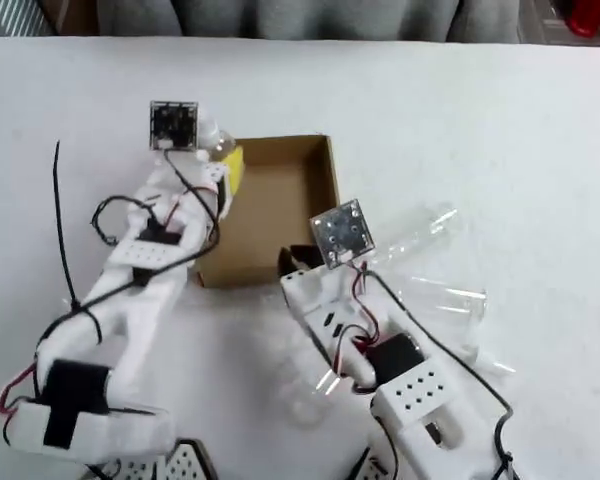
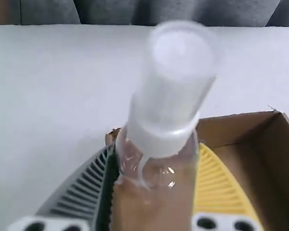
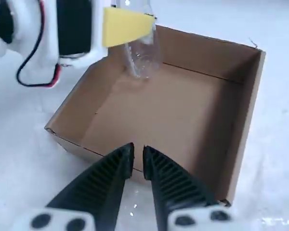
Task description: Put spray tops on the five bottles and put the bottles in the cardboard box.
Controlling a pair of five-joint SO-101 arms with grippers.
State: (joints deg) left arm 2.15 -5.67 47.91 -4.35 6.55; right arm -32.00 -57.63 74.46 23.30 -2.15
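Left wrist view: left gripper (image 2: 156, 151) clamped on a spray-topped bottle (image 2: 168, 106), held over a corner of the cardboard box (image 2: 260, 144). Right gripper (image 3: 138, 151) nearly closed, empty, just outside a box wall. Loose bottles (image 1: 430, 232) lying beside the box.

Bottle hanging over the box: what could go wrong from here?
1. The bottle in the left gripper hangs close to one wall of the cardboard box; let go, it might catch the rim or topple.
2. The right gripper sits by the box's near wall and could nudge the box.
3. Loose bottles lie beside the right arm; a swing could roll them away.
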